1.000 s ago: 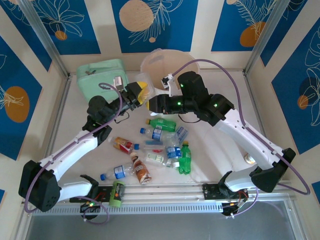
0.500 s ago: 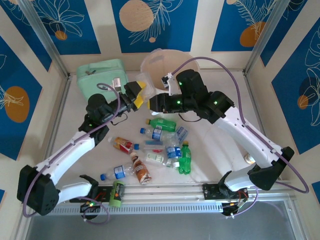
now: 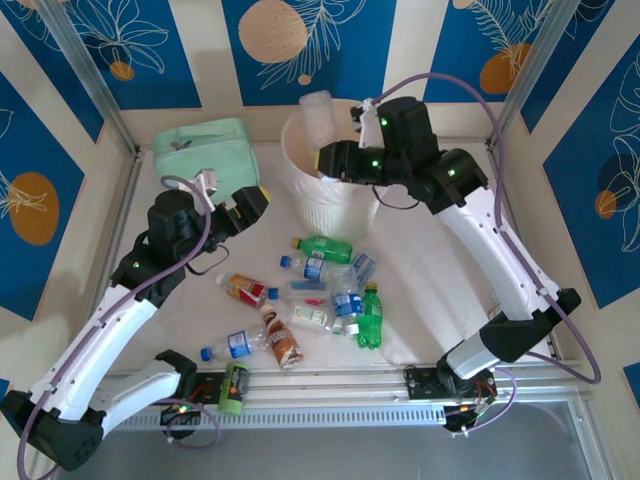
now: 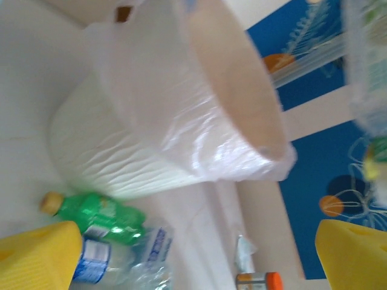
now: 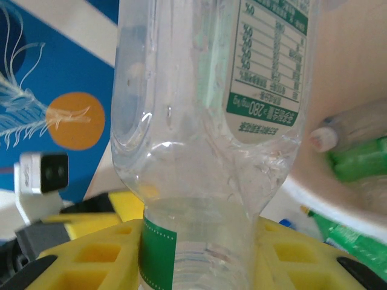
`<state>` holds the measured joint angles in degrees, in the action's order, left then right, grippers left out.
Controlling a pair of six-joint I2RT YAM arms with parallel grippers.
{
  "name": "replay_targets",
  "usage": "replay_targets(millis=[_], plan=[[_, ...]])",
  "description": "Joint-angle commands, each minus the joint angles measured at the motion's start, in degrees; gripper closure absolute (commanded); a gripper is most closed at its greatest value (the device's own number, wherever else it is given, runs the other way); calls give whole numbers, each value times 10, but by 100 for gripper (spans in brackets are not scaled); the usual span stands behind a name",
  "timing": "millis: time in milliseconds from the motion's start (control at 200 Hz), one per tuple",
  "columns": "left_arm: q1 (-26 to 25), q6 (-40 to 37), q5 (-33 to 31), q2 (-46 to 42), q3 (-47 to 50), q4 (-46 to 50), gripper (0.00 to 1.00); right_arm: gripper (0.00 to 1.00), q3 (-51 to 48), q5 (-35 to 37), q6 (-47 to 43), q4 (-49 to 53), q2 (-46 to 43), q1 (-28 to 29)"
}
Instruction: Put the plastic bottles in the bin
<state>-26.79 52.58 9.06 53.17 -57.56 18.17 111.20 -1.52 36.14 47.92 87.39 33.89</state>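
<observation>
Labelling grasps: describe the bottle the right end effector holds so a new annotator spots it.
Start at the round white ribbed bin, at the far middle of the table. At its far rim the right end effector holds a clear bottle off the table. Unlike the bottles lying in the pile mid-table, it is raised, colourless, and carries a white label with green print.
</observation>
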Motion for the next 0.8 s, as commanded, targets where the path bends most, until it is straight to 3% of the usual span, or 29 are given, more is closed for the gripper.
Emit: replay_targets(millis=[0, 275, 645, 795], plan=[[9, -20, -40, -20, 18, 73, 5, 74, 31, -17, -13, 19, 21, -37], [11, -20, -68, -31, 30, 125, 9, 74, 92, -45, -38, 48, 99, -92], [15, -10, -82, -53, 57, 155, 11, 74, 122, -44, -93, 72, 176, -83], [18, -5, -82, -53, 65, 163, 12, 65, 142, -21, -105, 90, 203, -68]])
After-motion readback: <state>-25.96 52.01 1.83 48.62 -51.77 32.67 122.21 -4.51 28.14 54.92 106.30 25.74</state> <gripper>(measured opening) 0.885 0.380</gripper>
